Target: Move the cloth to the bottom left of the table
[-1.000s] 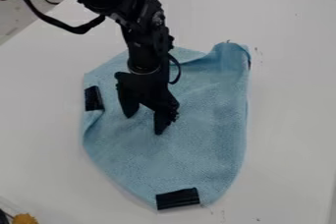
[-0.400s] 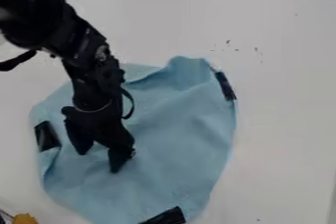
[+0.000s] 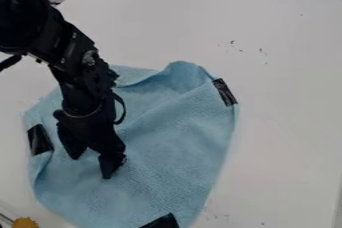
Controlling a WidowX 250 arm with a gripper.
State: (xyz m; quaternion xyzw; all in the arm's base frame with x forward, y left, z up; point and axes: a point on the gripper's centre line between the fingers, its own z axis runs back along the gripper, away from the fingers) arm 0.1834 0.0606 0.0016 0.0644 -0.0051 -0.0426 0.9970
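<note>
We see the blue cloth (image 3: 167,147) lying on the white table (image 3: 287,122), with much more table to the right of the cloth and above it than to its left. The black gripper (image 3: 91,166) hangs down over the left part of the cloth. Its two tips are apart, and we cannot tell if they touch the cloth. We see a black patch (image 3: 39,139) on the cloth's left edge, another black patch (image 3: 225,92) at its upper right, and a third black patch (image 3: 161,222) at its bottom. A yellow thing (image 3: 25,223) sits to the cloth's lower left.
</note>
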